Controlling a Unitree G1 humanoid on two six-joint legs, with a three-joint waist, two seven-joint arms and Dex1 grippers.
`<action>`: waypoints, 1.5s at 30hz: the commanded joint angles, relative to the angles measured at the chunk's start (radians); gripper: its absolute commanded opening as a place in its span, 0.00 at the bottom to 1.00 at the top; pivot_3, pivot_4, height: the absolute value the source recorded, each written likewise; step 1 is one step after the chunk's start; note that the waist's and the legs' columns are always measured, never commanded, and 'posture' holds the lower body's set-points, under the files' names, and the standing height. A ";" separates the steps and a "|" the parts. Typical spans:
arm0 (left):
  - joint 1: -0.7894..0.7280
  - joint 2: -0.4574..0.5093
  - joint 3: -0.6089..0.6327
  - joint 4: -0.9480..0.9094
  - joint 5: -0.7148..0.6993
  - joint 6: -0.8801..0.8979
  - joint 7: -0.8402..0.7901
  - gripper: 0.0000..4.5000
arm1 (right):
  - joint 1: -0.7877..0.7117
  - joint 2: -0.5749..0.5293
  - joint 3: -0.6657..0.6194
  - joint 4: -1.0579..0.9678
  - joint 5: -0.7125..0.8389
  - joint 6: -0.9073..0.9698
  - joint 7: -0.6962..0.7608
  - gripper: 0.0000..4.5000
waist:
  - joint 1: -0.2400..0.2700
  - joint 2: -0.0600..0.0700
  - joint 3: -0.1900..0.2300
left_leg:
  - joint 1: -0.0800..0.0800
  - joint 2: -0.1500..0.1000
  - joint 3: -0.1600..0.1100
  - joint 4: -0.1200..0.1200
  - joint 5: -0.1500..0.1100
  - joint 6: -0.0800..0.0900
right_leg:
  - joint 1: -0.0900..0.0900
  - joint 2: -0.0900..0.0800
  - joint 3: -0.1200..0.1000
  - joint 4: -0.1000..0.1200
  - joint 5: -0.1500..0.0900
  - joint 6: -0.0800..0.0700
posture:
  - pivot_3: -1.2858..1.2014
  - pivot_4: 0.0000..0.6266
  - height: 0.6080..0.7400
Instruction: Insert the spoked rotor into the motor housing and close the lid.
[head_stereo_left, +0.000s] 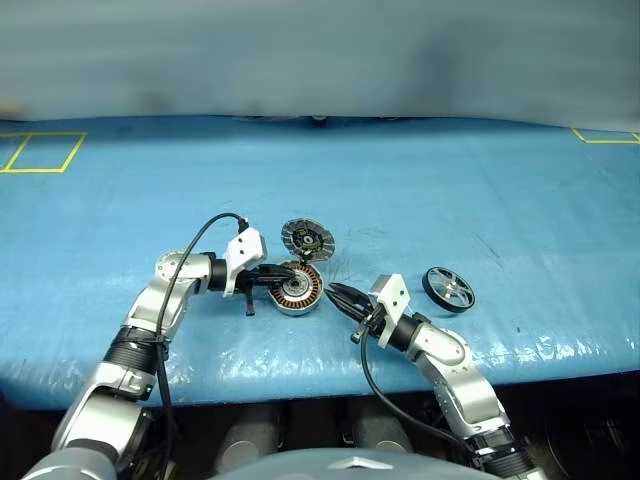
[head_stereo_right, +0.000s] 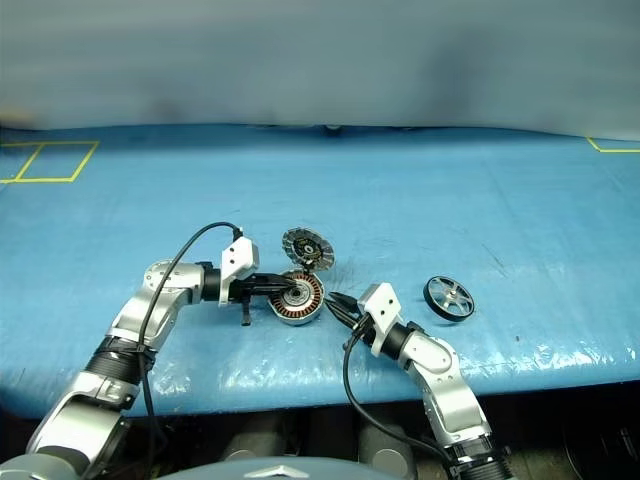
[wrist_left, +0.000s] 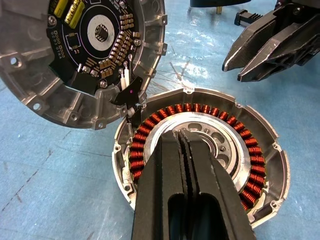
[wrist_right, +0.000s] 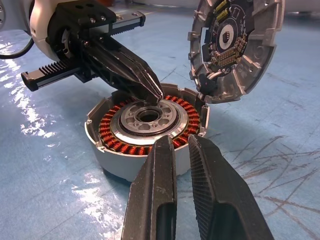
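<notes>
Counter (head_stereo_left: 420, 170) under blue sheeting is carrying everything I am seeing, and I am reading it from my left. Yellow tape (head_stereo_left: 40, 152) is marking a box at the far left corner. My left claw (wrist_left: 186, 145) is reaching in sideways with its fingers pressed together and gripping nothing; the joined tips are sitting over the silver centre of the motor housing (head_stereo_left: 297, 288), and I cannot tell whether they are touching the metal. The housing is resting flat on the sheeting with its open face up, so the ring of copper-coloured windings is showing all the way round. The lid (head_stereo_left: 307, 238) is leaning tilted at the housing's far edge, its lower rim meeting the housing wall; the face turned toward me is showing radial segments and a dark hub, and in the wrist views that face is carrying a dark circuit board with small parts and short wires near the housing. My right claw (wrist_right: 182, 150) is hovering just beside the housing on its near right side, pointing at the wall, its fingers standing a narrow slit apart with nothing between them. The spoked rotor (head_stereo_left: 448, 288) is lying flat on the counter well to the right, apart from both claws and the housing, black rim and silver spokes facing up
</notes>
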 joint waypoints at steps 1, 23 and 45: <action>-0.004 0.004 0.012 -0.021 -0.023 -0.009 -0.013 0.01 | -0.013 0.006 -0.001 -0.017 0.000 -0.023 -0.005 0.13 | -0.001 0.000 0.000 | 0.000 0.000 0.000 0.000 0.000 0.000 | 0.000 0.000 0.000 0.000 0.000 0.000 | 0.52 0.24 1.00; 0.200 0.005 0.133 -0.143 -0.159 -0.048 0.036 0.00 | 0.179 -0.435 -0.459 -0.661 -0.151 0.585 -0.113 0.38 | 0.030 0.000 0.000 | -0.014 0.000 0.000 0.004 -0.001 0.000 | -0.012 -0.001 -0.001 0.000 0.001 0.002 | 0.52 0.24 1.00; 0.230 -0.021 0.123 -0.099 -0.159 -0.120 0.042 0.00 | 0.186 -0.528 -0.540 -0.483 -0.109 0.641 -0.045 0.72 | 0.028 0.000 0.000 | -0.014 0.000 0.001 0.005 0.000 0.001 | -0.011 -0.001 -0.001 0.000 0.002 0.002 | 0.52 0.24 1.00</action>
